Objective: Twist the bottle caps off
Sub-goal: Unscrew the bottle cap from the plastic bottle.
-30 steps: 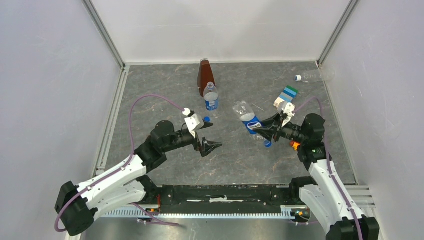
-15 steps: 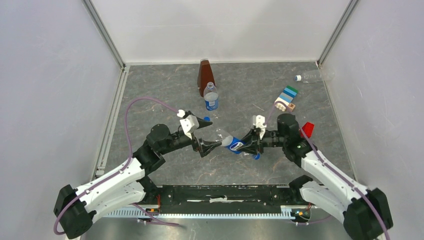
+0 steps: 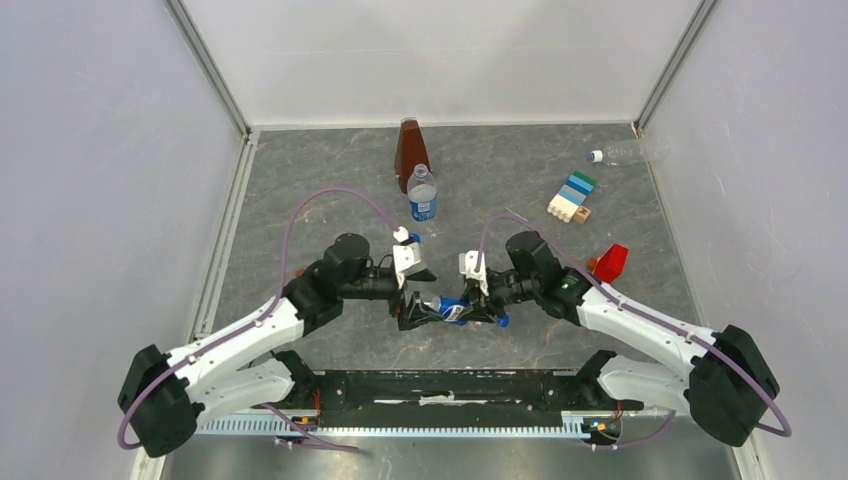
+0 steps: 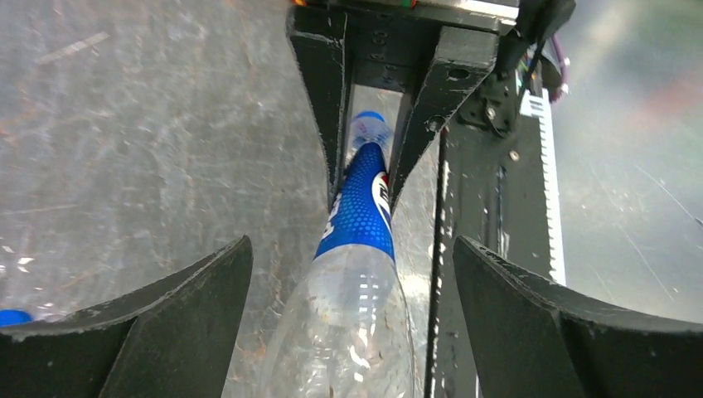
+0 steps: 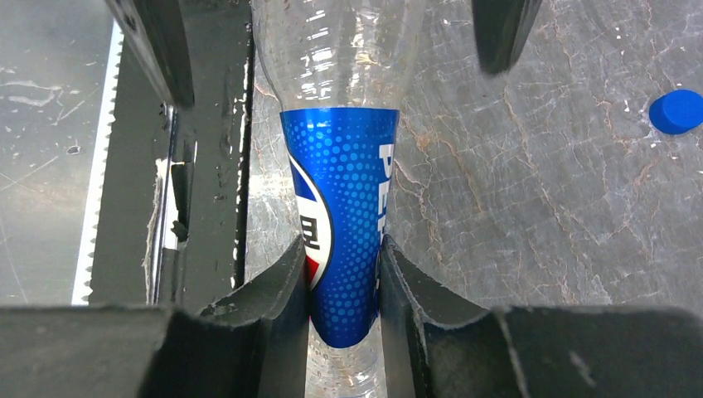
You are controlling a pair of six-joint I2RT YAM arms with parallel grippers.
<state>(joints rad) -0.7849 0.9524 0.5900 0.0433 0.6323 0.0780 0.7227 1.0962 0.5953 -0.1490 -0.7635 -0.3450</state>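
**Bench** [image 3: 330,190]: grey, marbled surface inside white walls.

**Held bottle** [image 3: 450,308]: clear plastic with a blue wrap label, lying roughly level above the near middle of the bench, between the two arms.
- The wide clear end points at the left arm.
- The narrow end runs back between the right fingers.
- In the left wrist view a small blue tip [image 4: 370,117] shows at that far end, apparently its cap.

**Right gripper** [image 5: 344,282]: fingers [image 5: 278,290] clamped narrow on the blue label, one pressing each side.

**Left gripper** [image 4: 348,332]: fingers [image 4: 166,323] spread wide, standing either side of the bottle's clear end with a gap on both sides and no contact.

**Loose blue cap** [image 5: 676,110]: lies flat on the bench on the far side of the left gripper, apart from any bottle.

**Upright bottle** [image 3: 423,197]: small, with a blue label. It stands at centre rear, just in front of the brown pyramid-shaped object [image 3: 409,148]. Its top is too small to read.

**Lying bottle** [image 3: 632,152]: clear and unlabelled, on its side in the far right corner. Its white cap [image 3: 596,156] points left.

**Toy blocks** [image 3: 570,197]: a stacked cluster in blue, green and white, right of centre.

**Red object** [image 3: 611,262]: lies beside the right arm, with a small orange piece touching it.
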